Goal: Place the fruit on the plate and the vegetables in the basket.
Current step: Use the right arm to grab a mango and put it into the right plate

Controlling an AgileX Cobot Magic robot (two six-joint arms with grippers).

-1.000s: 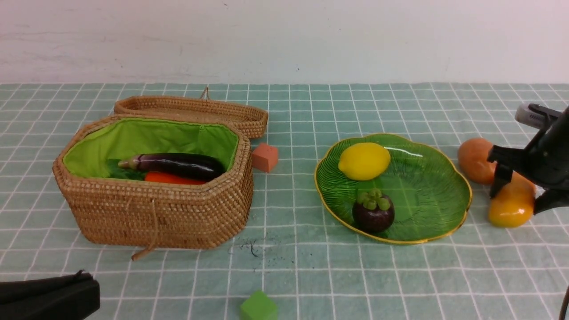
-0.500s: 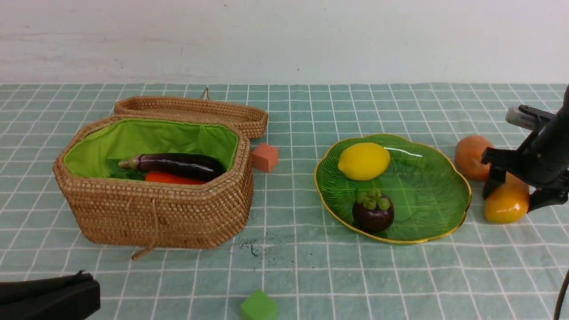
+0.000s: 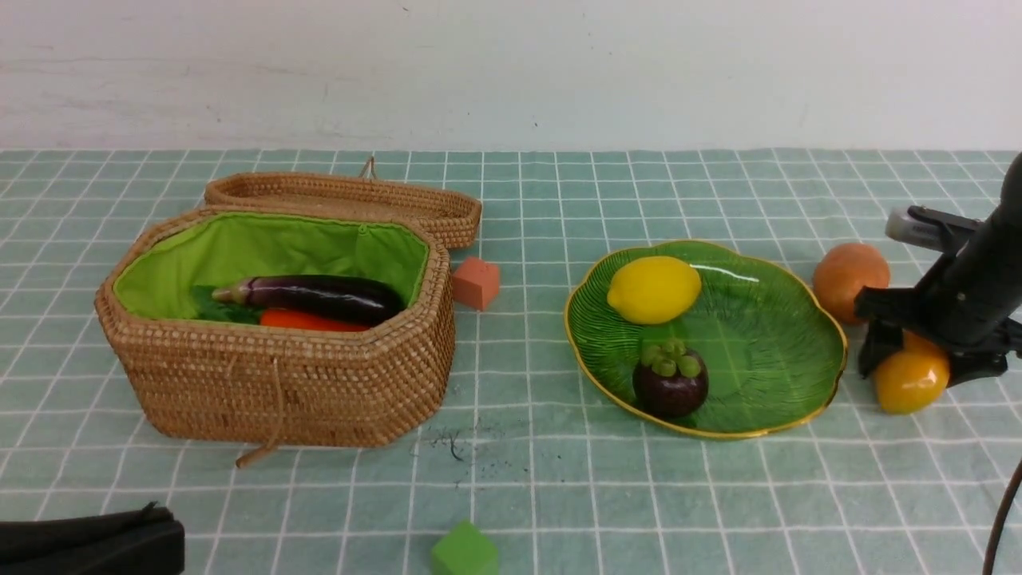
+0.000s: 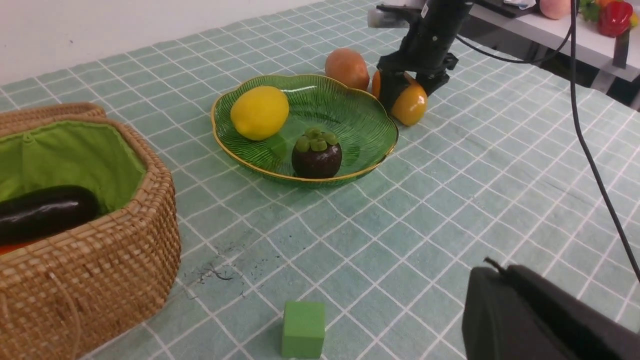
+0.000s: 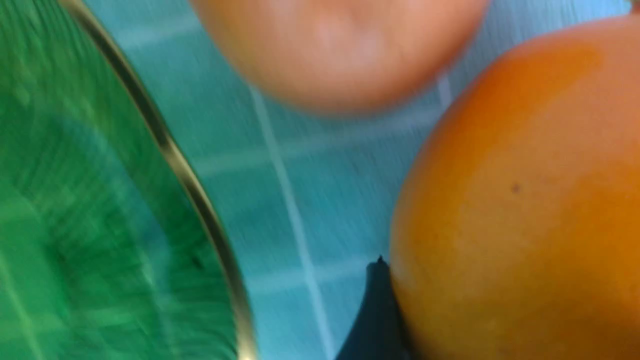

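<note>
Changed: the right pincer point(image 3: 924, 369) has slid from the counter's point(image 3: 559, 479) right edge towards the plate point(image 3: 766, 343) and come down astride the mango point(image 3: 910, 385). The potato point(image 3: 850, 279) behind it has been nudged slightly.
Right pincer: jaws wide, one on each side of the mango, with at least one fingertip point(image 5: 377, 310) touching its skin. Whether it has clamped yet, I cannot tell.
Left pincer point(image 3: 88, 543): closed and parked at the counter's near left corner.
Mango: lying on the counter near the right edge, just beside the plate's rim.
Plate: holds the lemon point(image 3: 654, 289) and the mangosteen point(image 3: 670, 383).
Basket point(image 3: 287, 383): near the left edge, lid open, with the eggplant point(image 3: 319, 294) and carrot point(image 3: 307, 321) inside.
Meaning: the mango looks like the last fruit to go, and the potato is still out of the basket.
</note>
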